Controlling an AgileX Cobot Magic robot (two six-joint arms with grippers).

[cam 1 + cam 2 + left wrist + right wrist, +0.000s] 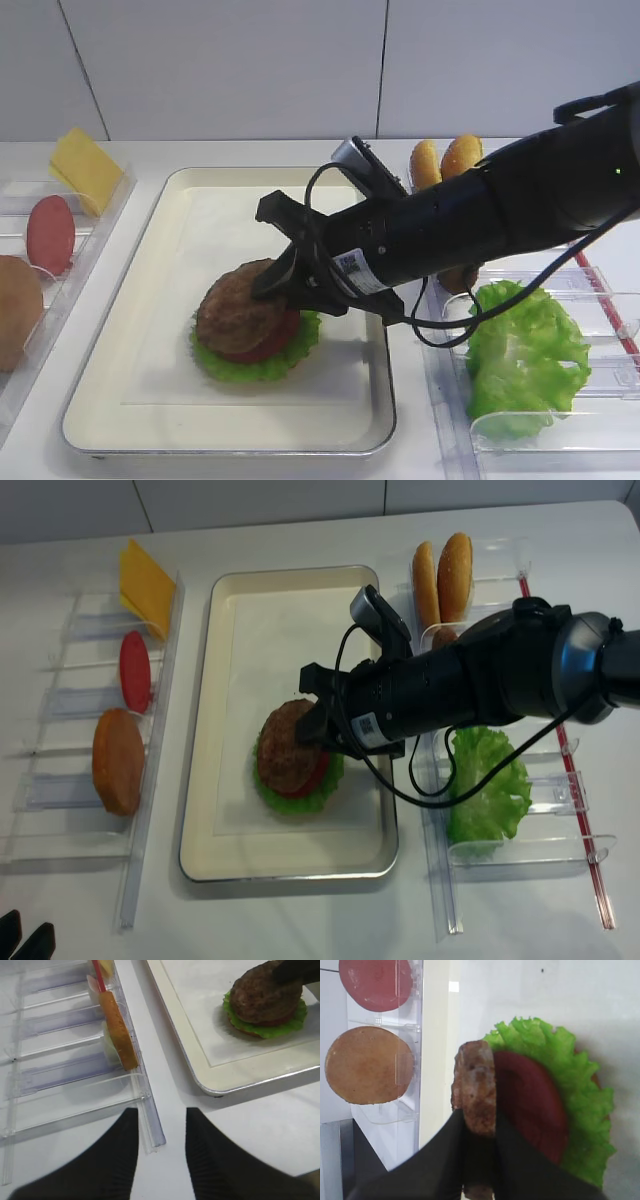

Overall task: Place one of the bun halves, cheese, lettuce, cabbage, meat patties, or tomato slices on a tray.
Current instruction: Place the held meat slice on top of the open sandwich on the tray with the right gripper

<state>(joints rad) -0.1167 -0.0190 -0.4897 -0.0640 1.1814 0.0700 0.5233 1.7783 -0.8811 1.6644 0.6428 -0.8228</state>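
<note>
2 clear racks flank the tray (pixel 150 330), and the left rack (pixel 60 780) carries the cheese (pixel 85 165), a tomato slice (pixel 50 235) and a bun half (pixel 118 760), all well apart from either tool. Low at the left, the left gripper (pixel 161 1150) hovers over the table beside that rack with its jaws apart and nothing between them. At the tray's middle sits a stack: a bun half at the bottom, then lettuce, a red tomato slice (pixel 532 1105) on it, and the meat patty (pixel 235 305) tilted on top. Right gripper (pixel 479 1135) is clamped on the patty's right edge, reaching in from the right side. So the patty lies just left of its fingertips, leaning down onto the stack; the release looks close. Farther right, a second rack (pixel 600 400) carries spare lettuce.
</note>
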